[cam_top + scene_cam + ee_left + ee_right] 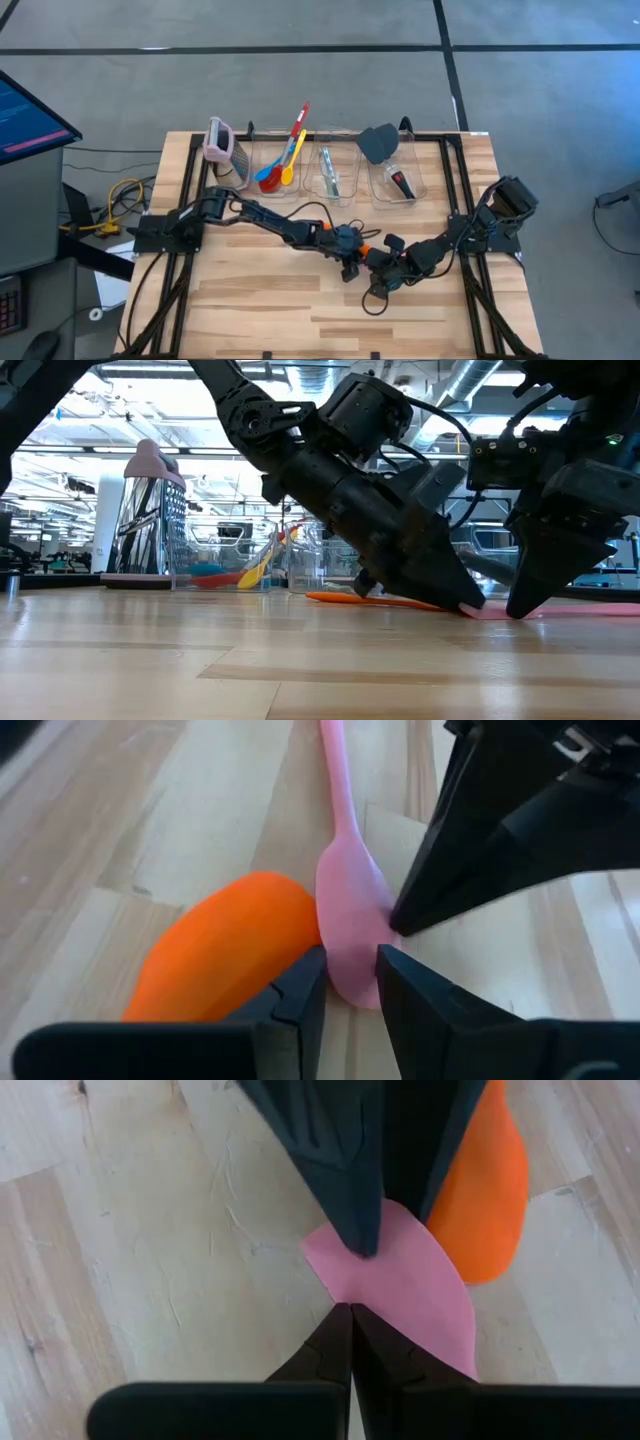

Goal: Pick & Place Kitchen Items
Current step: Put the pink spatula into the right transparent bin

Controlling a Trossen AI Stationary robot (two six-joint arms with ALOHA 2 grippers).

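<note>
A pink spatula [345, 890] lies flat on the wooden table, beside the blade of an orange spatula [225, 945]. My left gripper [350, 985] slants down onto the pink blade's rounded end. My right gripper [350, 1315] stands shut at the same blade from the opposite side, tip to tip with the left one. In the low view both grippers meet at the table top over the pink blade [500, 612], with the orange spatula [350, 598] behind them. My left gripper has the rounded end of the pink blade [352, 960] between its two fingers, slanting down from the table's left. The orange blade is just outside one finger [430, 1200]. The spatula lies flat on the table, handle pointing away. My right gripper touches the pink blade's edge [335, 1285] with its shut fingertips, slanting steeply down from the table's right. The blade stays flat on the wood under them.
Three clear bins stand along the far edge: one [280, 168] with red, blue and yellow spoons, one [330, 175] with a clear-teal tool, one [397, 172] with a black spatula and a red-handled tool. A pink-topped grater [222, 148] stands to their left. Bare wood lies toward the near edge.
</note>
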